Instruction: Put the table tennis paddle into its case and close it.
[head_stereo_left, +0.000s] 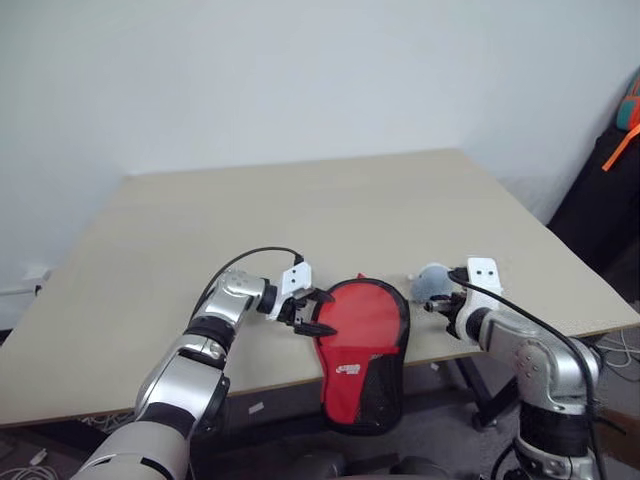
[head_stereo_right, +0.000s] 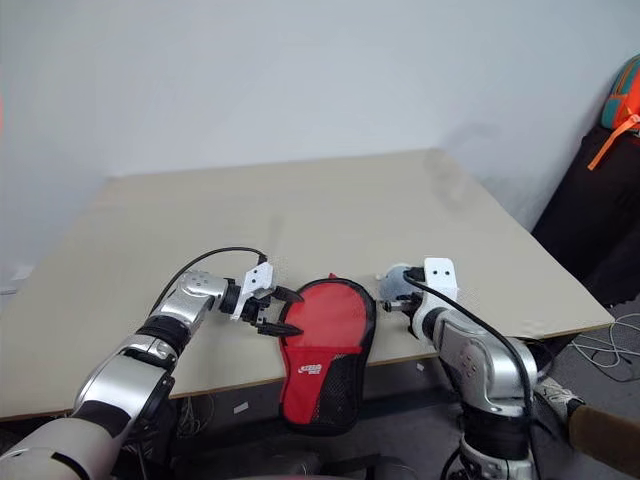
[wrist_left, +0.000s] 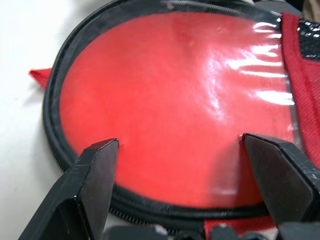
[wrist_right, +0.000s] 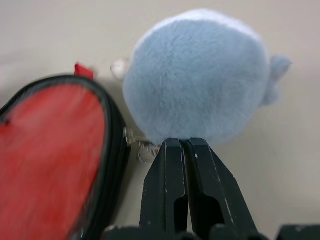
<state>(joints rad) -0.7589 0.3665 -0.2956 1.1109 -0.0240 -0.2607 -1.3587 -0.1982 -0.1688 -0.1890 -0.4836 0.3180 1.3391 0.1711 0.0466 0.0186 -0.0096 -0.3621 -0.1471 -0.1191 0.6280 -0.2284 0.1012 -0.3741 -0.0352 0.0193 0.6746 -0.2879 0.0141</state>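
Now the wide-open left gripper (head_stereo_left: 318, 312) at the red fabric case's (head_stereo_left: 362, 345) nine o'clock should steady it; the right gripper (wrist_right: 186, 146) is shut on the grey plush pouch (wrist_right: 200, 75)

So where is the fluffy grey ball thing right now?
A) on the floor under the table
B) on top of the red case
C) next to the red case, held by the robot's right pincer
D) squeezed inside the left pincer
C: the fluffy pouch is beside the red case, held by the shut right pincer.
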